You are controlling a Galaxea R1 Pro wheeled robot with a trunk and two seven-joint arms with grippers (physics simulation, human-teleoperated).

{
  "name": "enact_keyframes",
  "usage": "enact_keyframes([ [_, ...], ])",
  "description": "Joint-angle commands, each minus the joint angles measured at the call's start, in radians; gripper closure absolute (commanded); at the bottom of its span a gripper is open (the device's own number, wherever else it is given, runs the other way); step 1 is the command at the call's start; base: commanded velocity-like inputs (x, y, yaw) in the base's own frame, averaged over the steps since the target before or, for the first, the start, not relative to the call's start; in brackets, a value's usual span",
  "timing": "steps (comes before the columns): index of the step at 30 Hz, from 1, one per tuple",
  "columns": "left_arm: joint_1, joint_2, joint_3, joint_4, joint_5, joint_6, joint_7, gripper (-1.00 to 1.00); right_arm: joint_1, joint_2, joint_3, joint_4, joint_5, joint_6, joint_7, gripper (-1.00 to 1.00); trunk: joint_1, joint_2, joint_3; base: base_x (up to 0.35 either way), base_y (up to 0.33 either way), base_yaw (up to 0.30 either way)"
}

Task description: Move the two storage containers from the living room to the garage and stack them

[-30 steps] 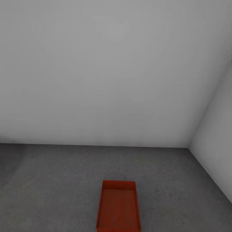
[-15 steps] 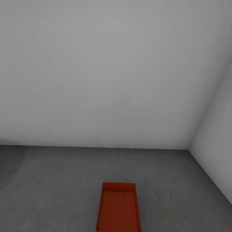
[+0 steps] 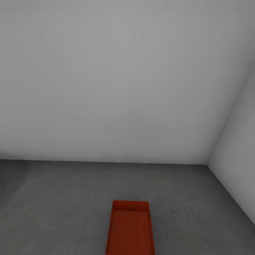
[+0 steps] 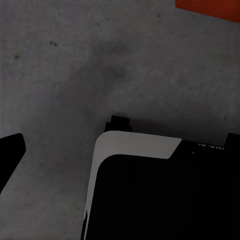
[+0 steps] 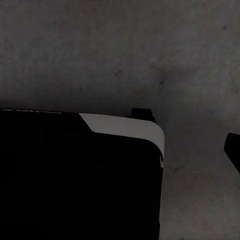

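- Head view: one orange-red storage container sits on the rough grey concrete floor of the garage, straight ahead of the robot and low in the picture, its near end cut by the frame edge. Its long axis runs away from the robot toward the white-grey back wall; the side wall meets it in a corner to the right. The box is open-topped and looks empty. It lies roughly on the robot's midline, so neither arm looks clearly nearer.
- Left wrist view: the camera looks down at the concrete past a dark body with a white edge, probably part of the robot. A corner of the orange-red container shows at the frame's edge. A dark tip may be a finger; whether the left gripper is spread or closed I cannot tell.
- Right wrist view: concrete and a similar dark body with a white edge. A dark sliver may be a finger; the right gripper's state I cannot tell.
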Motion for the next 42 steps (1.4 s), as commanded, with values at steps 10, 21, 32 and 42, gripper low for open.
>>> enact_keyframes([
  [10,-0.001,0.0,0.0,0.0,0.009,0.004,0.001,-1.0,-0.001,0.005,0.008,0.003,-0.012,-0.004,0.0,-1.0,0.0,-0.001,-0.001,0.0,0.0,-0.241],
  [21,-0.001,0.0,0.0,0.0,0.009,0.004,0.001,-1.0,-0.001,0.005,0.008,0.003,-0.012,-0.004,0.0,-1.0,0.0,-0.001,-0.001,0.0,0.0,-0.253],
  [32,-0.001,0.0,0.0,0.0,0.009,0.004,0.001,-1.0,-0.001,0.005,0.008,0.003,-0.012,-0.004,0.0,-1.0,0.0,-0.001,-0.001,0.0,0.0,-0.253],
  [42,-0.001,0.0,0.0,0.0,0.009,0.004,0.001,-1.0,-0.001,0.005,0.008,0.003,-0.011,-0.004,0.001,-1.0,0.0,-0.001,-0.001,0.0,0.0,-0.252],
])
